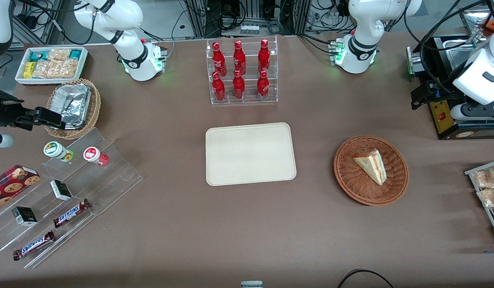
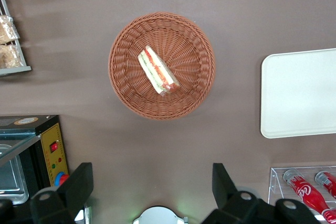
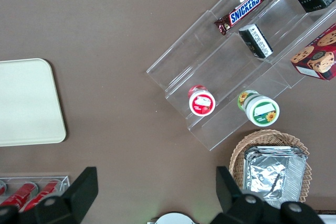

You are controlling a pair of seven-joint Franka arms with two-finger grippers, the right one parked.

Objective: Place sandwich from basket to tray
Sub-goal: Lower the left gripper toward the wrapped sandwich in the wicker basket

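Sandwich (image 1: 371, 166) waits in basket (image 1: 347, 176); tray (image 1: 250, 154) bare.
Gripper (image 2: 152, 184), fingers apart, hangs high at basket's twelve o'clock; next, descend and grasp.

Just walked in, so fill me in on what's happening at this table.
The left arm's gripper hangs open, high above the brown table, holding nothing. The clear-wrapped triangular sandwich lies in the round reddish-brown wicker basket, untouched. The flat cream rectangular tray, beside the basket, holds nothing.
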